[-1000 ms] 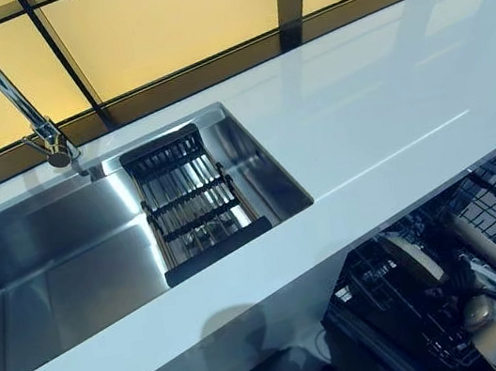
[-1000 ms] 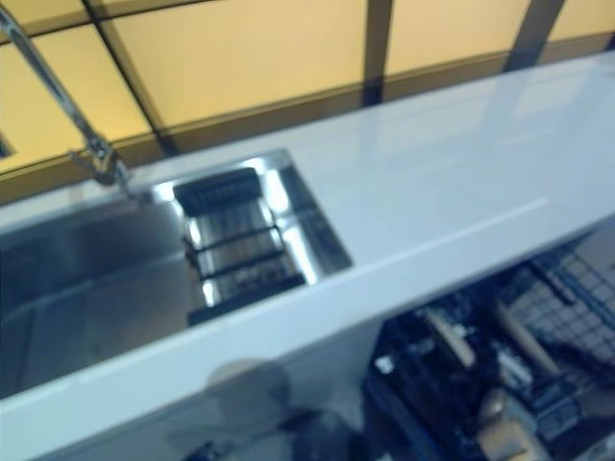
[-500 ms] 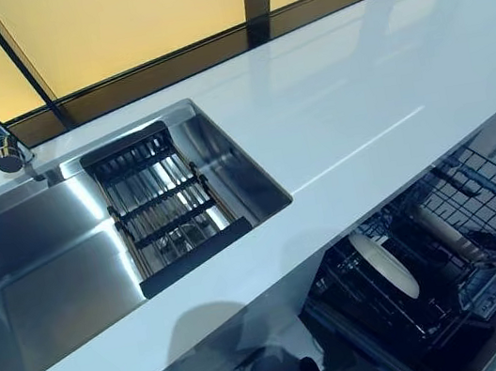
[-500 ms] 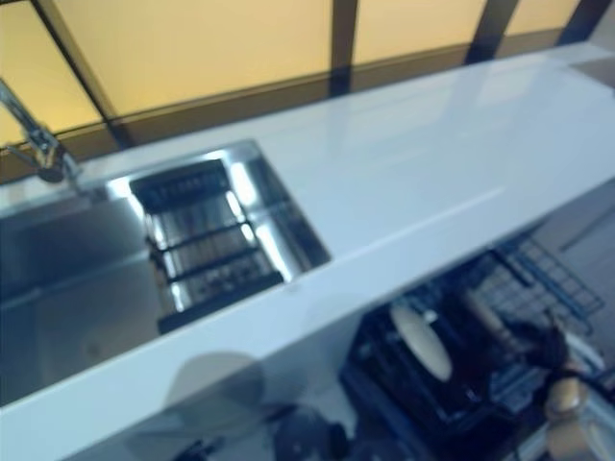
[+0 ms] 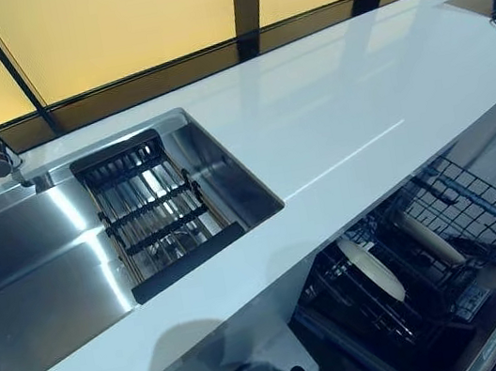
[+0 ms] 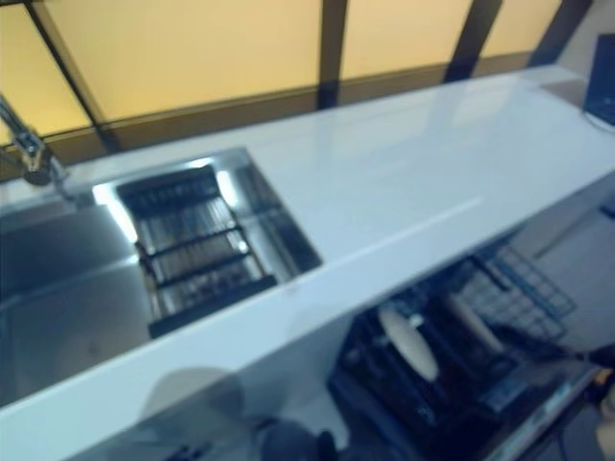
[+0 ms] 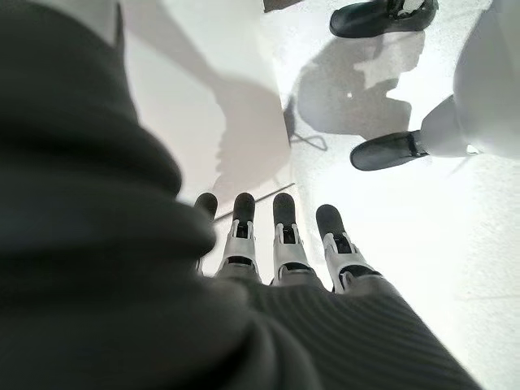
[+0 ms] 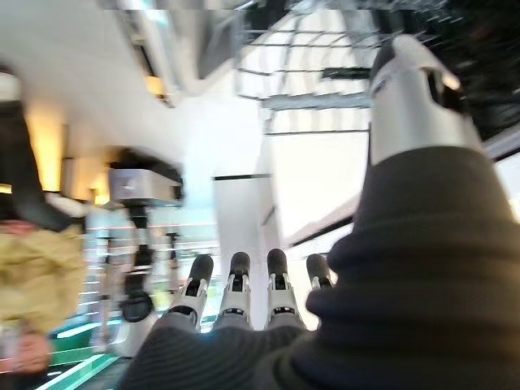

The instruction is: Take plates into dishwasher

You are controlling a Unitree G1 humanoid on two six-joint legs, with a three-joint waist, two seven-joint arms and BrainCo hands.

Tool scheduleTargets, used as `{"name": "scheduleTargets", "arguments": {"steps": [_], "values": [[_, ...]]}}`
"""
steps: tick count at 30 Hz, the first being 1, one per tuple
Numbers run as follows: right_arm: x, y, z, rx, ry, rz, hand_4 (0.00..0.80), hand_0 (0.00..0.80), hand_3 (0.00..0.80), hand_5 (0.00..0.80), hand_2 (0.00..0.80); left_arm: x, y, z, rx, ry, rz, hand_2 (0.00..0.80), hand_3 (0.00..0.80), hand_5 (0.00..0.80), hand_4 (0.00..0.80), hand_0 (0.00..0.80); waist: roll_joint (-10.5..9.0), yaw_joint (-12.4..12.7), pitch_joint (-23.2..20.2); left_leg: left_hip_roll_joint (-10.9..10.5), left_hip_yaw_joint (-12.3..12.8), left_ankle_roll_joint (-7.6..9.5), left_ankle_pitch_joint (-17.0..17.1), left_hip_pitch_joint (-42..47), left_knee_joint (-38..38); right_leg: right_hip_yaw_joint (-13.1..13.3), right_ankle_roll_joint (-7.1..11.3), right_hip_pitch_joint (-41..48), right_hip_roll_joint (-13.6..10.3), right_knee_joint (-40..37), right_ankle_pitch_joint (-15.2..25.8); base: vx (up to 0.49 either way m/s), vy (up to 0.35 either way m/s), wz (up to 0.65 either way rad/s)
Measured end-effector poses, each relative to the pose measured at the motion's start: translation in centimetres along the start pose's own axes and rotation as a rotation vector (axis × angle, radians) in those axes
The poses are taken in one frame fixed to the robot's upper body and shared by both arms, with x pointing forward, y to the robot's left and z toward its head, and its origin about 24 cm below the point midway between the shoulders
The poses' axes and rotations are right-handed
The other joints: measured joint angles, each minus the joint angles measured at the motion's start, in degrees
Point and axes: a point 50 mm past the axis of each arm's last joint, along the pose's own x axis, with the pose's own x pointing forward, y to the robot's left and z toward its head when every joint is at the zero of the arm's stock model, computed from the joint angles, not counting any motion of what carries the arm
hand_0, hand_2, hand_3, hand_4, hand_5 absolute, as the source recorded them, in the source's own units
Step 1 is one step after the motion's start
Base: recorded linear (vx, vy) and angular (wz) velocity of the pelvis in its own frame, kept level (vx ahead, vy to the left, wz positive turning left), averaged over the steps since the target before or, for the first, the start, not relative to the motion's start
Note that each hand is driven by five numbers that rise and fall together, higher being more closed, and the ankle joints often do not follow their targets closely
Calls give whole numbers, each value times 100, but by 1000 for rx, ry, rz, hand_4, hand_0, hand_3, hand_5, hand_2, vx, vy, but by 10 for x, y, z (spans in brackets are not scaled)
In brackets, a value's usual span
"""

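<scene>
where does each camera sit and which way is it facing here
Left eye view: head camera, looking down at the white counter, sink and open dishwasher rack holding a plate; the left hand's dark fingers show at the bottom edge.
Right eye view: same scene, set slightly aside.
Left wrist view: along the left hand, straight fingers over the floor.
Right wrist view: along the right hand, fingers straight, holding nothing.

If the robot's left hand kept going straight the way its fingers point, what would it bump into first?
Most likely the pale floor. In the left wrist view the left hand holds nothing, its fingers straight and aimed at bare floor. A person's dark shoes lie off to one side of that line; depth is uncertain.
</scene>
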Motion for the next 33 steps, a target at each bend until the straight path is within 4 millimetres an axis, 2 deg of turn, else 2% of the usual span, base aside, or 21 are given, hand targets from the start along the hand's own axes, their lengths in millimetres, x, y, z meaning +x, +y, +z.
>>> {"name": "scheduleTargets", "arguments": {"steps": [5,10,11,12,13,14,15,16,17,19,20,21,22,23,24,25,26,29,30,33], "values": [[5,14,-53,-9,237,31,0,0,0,0,0,-1,12,-3,-6,17,49,0,0,0,0,0,-22,14,-61,-11,2,9,-12,93,-4,-27,2,89,-10,4,-1,-58,132,0],[-3,24,-103,-63,431,21,0,0,0,0,0,2,25,13,31,9,78,0,0,0,0,0,-88,24,-47,-100,22,59,-41,79,78,-19,41,88,-69,38,102,-191,102,-2],[-4,26,-107,-54,450,25,0,0,0,0,0,2,26,13,48,15,79,0,0,0,0,0,-131,31,-20,-125,59,69,-48,81,79,-16,121,65,-75,40,176,-189,72,-37],[-2,28,-104,-26,447,30,0,0,0,0,0,2,27,14,67,16,81,0,0,0,0,0,-110,72,-2,-127,76,108,-59,79,67,-16,336,-16,-30,37,338,-199,46,-81],[1,30,-96,10,430,32,0,0,0,0,0,1,30,13,80,22,89,0,0,0,0,0,-54,147,64,-23,119,171,-66,58,39,-30,717,-135,46,30,610,-213,5,-103],[2,33,-94,26,427,40,0,0,0,0,0,1,34,16,83,19,97,0,0,0,0,0,-14,194,122,39,208,228,-33,62,32,-202,955,-191,71,34,778,-208,-26,-70],[0,38,-97,29,447,63,0,0,0,0,0,1,38,17,86,22,108,0,0,0,0,0,57,166,154,129,221,313,31,-16,9,-517,914,-288,66,335,637,-207,-69,-34],[-4,45,-105,28,488,99,0,0,0,0,0,1,40,21,90,11,112,0,0,0,0,0,142,206,154,296,280,351,90,-159,0,-782,636,-575,108,1114,304,-171,-83,-12],[-7,52,-109,35,511,130,0,0,0,0,0,1,43,26,94,1,118,0,0,0,0,0,208,222,175,449,273,406,129,-294,10,-971,494,-743,106,1783,-46,-225,-189,-24],[-13,67,-115,42,548,192,0,0,0,0,0,0,53,32,100,-7,145,0,0,0,0,0,210,400,177,564,265,419,219,-438,35,-1061,482,-677,-18,2521,-601,-288,-277,-27],[-17,74,-120,37,566,223,0,0,0,0,0,0,58,37,94,-14,158,0,0,0,0,0,145,448,132,561,224,299,275,-534,102,-1023,511,-561,-78,2584,-855,-348,-269,-3],[-23,83,-127,39,597,261,0,0,0,0,0,0,62,48,99,-40,166,0,0,0,0,0,11,513,94,519,68,176,347,-778,266,-1004,562,-394,-109,2369,-1085,-356,-258,19],[-25,93,-127,47,618,288,0,0,0,0,0,1,65,59,96,-65,174,0,0,0,0,0,-167,613,94,431,48,139,369,-935,365,-1241,473,-172,-194,1812,-1182,-320,-250,-7],[-24,100,-122,64,623,310,0,0,0,0,0,2,65,67,87,-86,174,0,0,0,0,0,-323,731,87,345,83,108,389,-1004,388,-1312,419,67,-185,1199,-1198,-254,-219,-29],[-21,102,-116,84,614,318,0,0,0,0,0,2,63,69,70,-91,169,0,0,0,0,0,-336,780,94,282,54,77,403,-1060,412,-1286,377,193,-168,879,-1185,-254,-224,-14],[-14,105,-102,114,588,332,0,0,0,0,0,6,48,75,32,-101,135,0,0,0,0,0,-201,809,174,257,-110,12,466,-1140,444,-1254,60,431,-100,395,-1015,-247,-180,26],[-12,107,-98,132,582,340,0,0,0,0,0,8,36,81,13,-121,102,0,0,0,0,0,-102,826,194,255,-205,1,503,-1140,394,-1263,-18,524,-75,234,-964,-266,-177,50],[-12,111,-94,171,575,360,0,0,0,0,0,10,18,88,22,-148,48,0,0,0,0,0,111,851,177,264,-425,-8,650,-1127,251,-1327,-95,633,27,84,-914,-184,-112,33],[-12,111,-93,177,572,364,0,0,0,0,0,10,19,86,24,-145,49,0,0,0,0,0,143,876,176,254,-545,1,678,-1129,212,-1341,-95,636,71,79,-914,-216,-132,11],[-15,113,-99,177,602,390,0,0,0,0,0,9,27,77,30,-117,72,0,0,0,0,0,137,884,176,233,-648,-53,804,-1105,91,-1342,-109,635,91,73,-905,-223,-154,8]]}}
